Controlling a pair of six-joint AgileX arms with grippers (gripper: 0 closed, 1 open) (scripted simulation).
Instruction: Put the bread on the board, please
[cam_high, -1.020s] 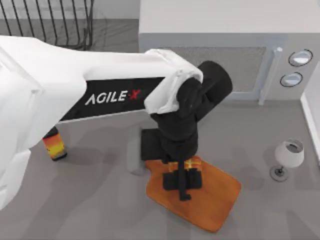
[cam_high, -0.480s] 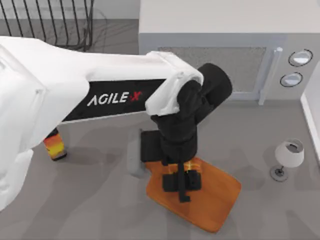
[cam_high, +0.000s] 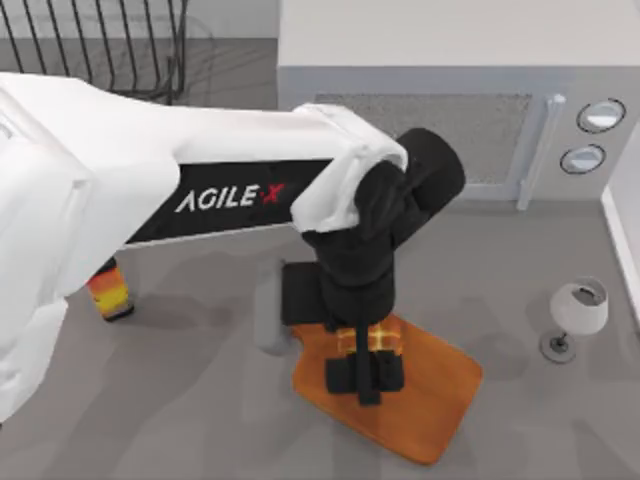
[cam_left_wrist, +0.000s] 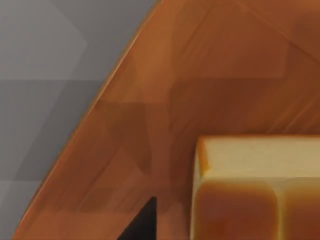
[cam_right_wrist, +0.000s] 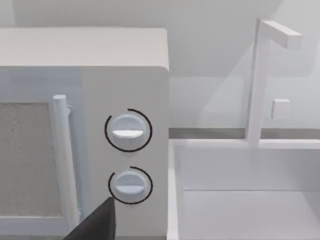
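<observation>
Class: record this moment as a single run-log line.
left gripper: over the board, bread between its fingers | bread: low over the board, contact unclear | right arm: parked back in front of the microwave

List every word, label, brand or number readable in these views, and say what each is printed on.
"AGILE·X": white letters, the X in red, on the black panel of the left arm in the top view.

The bottle at the table's left has an orange-yellow label; no text on it can be read.

The microwave dials carry no readable marks.

The bread and the board bear no text.
</observation>
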